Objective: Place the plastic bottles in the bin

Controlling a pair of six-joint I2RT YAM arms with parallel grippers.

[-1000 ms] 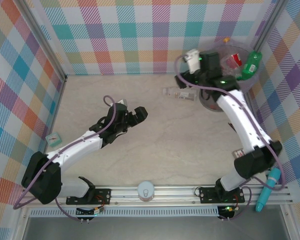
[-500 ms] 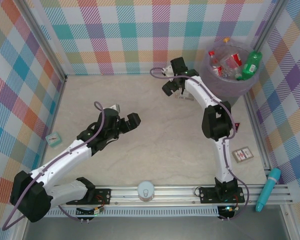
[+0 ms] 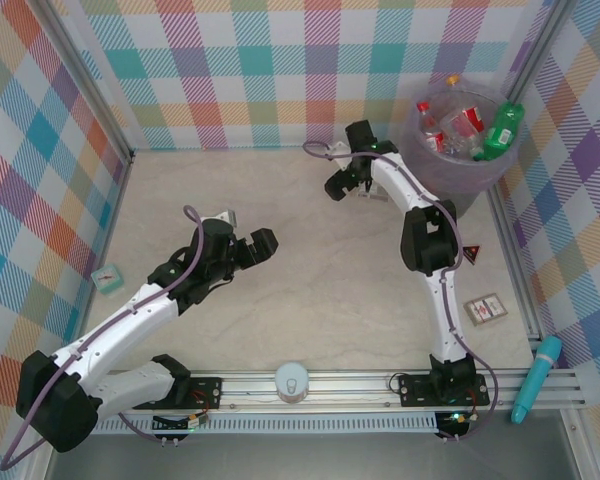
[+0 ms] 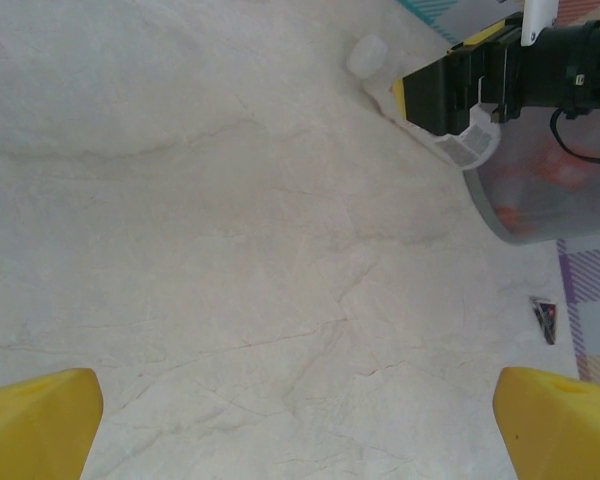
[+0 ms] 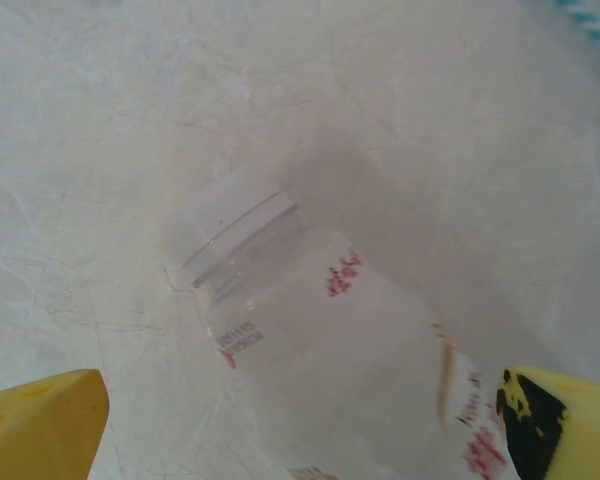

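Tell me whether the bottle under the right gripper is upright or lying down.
Lying down: the bottle stretches flat along the table, its neck pointing sideways and its label text facing up.

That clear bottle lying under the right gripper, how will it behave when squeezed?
The bottle looks clear and empty, so probably light and apt to buckle. Lying on its round side, it may roll if nudged.

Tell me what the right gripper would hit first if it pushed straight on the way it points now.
The clear bottle lying on the table: it sits straight ahead of the right gripper, centred between its open jaws. Depth is unclear, but nothing else seems to lie in between.
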